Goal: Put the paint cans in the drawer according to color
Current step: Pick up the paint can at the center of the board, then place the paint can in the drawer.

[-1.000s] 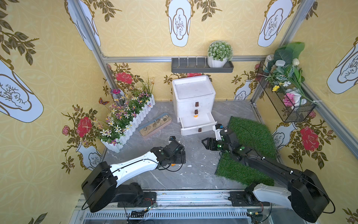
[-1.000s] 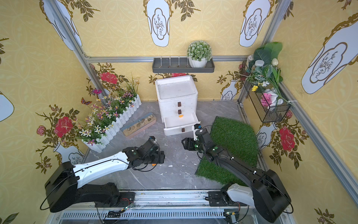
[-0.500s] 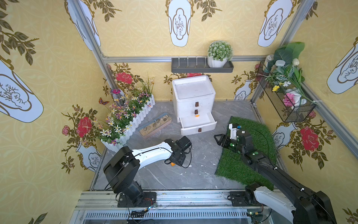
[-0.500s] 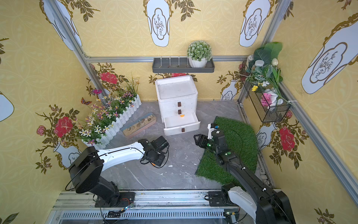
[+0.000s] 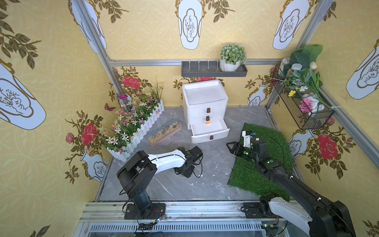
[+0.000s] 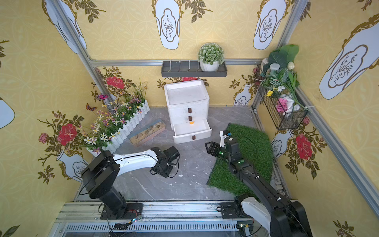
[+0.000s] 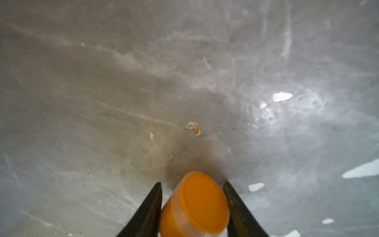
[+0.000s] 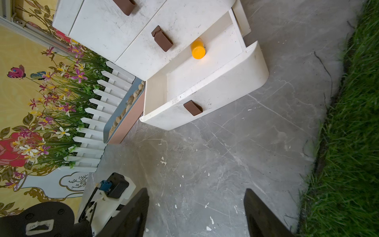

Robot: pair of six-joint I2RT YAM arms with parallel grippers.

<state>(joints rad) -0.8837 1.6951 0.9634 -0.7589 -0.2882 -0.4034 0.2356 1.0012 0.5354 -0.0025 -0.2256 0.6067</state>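
The left claw (image 7: pixel 191 183) stands low over the floor with a finger on either side of an orange can (image 7: pixel 196 205); both fingers sit tight against its sides, but I cannot tell whether they pinch it yet; the can lies tilted on the floor, lid towards the wrist camera, so a side grip across the body looks the sensible hold. The right claw (image 8: pixel 196 190) hangs spread wide and empty to the right, pointing at the cabinet, probably kept clear so the way to the drawer is free. A second orange can (image 8: pixel 198 49) lies at the back of the bottom drawer (image 8: pixel 225 86), which is pulled out while the two drawers above it are closed; judged from that, this can belongs beside it. No blue or green cans show in any view.

The floor (image 7: pixel 123 82) is grey marbled sheet, scuffed and flecked with white chips; a grass mat (image 5: pixel 266 143) covers its right side; the white cabinet (image 5: pixel 205 98) stands far centre; a picket flower box (image 5: pixel 139 123) and a pebble tray (image 5: pixel 164 133) lie far left. Yellow floral wallpaper lines the walls, with a shelf (image 5: pixel 213 70) and a wire basket (image 5: pixel 303 106) hung on them.
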